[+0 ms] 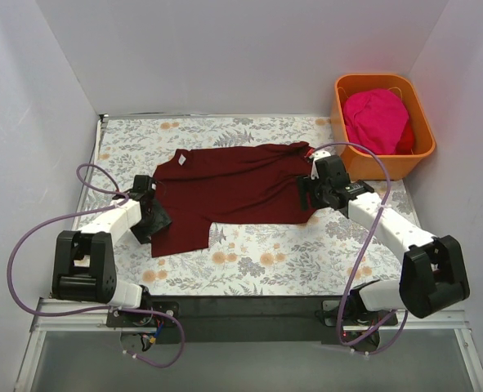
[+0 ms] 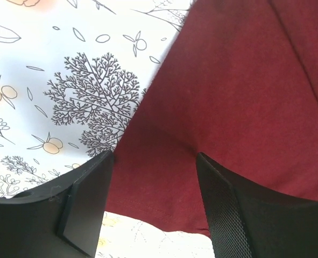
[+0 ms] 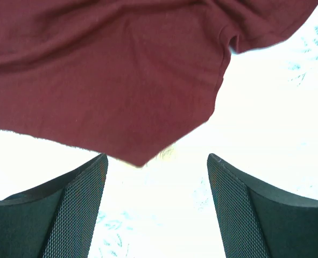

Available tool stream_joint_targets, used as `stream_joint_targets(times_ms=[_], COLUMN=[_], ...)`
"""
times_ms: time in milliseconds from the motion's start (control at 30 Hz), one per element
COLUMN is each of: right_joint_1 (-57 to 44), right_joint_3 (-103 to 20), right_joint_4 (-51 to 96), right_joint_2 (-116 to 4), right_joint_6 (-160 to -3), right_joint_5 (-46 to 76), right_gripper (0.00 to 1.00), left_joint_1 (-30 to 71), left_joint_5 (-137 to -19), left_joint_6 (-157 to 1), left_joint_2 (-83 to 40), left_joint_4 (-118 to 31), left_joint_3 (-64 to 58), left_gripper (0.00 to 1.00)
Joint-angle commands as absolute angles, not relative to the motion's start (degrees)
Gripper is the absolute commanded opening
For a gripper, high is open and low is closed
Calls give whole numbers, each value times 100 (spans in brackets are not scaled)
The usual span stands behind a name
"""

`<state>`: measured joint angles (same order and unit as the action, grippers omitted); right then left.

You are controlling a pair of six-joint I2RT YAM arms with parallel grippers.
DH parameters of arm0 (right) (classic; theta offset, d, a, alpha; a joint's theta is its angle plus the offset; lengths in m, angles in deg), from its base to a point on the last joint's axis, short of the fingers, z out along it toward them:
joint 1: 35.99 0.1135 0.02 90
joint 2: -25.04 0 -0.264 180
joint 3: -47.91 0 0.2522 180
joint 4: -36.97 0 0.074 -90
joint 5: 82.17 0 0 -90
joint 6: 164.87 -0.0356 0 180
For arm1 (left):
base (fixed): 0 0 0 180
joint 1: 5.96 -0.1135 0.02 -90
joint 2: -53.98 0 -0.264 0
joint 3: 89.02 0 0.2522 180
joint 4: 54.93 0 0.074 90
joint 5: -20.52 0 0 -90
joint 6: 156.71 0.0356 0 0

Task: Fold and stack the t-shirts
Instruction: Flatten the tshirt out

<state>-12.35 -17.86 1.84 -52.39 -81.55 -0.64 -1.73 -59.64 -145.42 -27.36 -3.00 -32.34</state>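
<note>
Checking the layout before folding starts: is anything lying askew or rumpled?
Yes. The maroon t-shirt lies crooked and wrinkled on the table, one part trailing toward the left hand. The pink t-shirt sits bunched in the orange tub.

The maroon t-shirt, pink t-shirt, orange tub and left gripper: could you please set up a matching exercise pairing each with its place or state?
Things:
1. maroon t-shirt
2. pink t-shirt
3. orange tub
4. left gripper

Places or states:
A. bundled inside the tub
B. open at the shirt's left edge
C. spread on the flowered table cover
D. standing at the table's far right corner

Pairs: 1-C, 2-A, 3-D, 4-B
</note>
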Motion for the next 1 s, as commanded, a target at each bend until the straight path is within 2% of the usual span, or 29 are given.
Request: stream_joint_targets(times_ms=[0, 200, 467, 600, 633, 667, 700, 800, 967], right_joint_1=[-1243, -1243, -1243, -1243, -1243, -1243, -1243, -1252, -1427], right_joint_3=[-1639, -1551, -1331, -1235, -1217, -1199, -1173, -1111, -839], right_joint_4=[158, 176, 308, 352, 361, 369, 378, 361, 361], right_joint_2=[-4871, -4677, -4519, -4519, -4545, -4545, -4554, -4554, -4563], right_joint_6=[-8252, -8287, -8234, -8252, -8269, -8287, -8287, -8331, -8533], right_joint_5=[97, 334, 326, 256, 247, 220, 203, 36, 88], right_gripper=[81, 81, 81, 80, 80, 80, 80, 80, 79], left_joint_1=[-201, -201, -201, -201, -201, -201, -201, -201, -201], left_joint_5=[-5920, -5420, -5630, -5770, -5788, -5840, -5858, -5911, -5981], left_joint_6=[-14914, -15003, -15011, -15011, -15003, -15003, -14985, -14967, -14976], left_joint_2=[-2749, -2705, -2872, -3056, -3100, -3127, -3171, -3119, -2794], left_joint_4=[-109, 137, 32, -30, -39, -47, -82, -135, -83], left_joint_3=[-3148, -3149, -3359, -3430, -3456, -3465, -3517, -3579, -3501], left_gripper=[61, 61, 60, 44, 34, 29, 19, 1, 0])
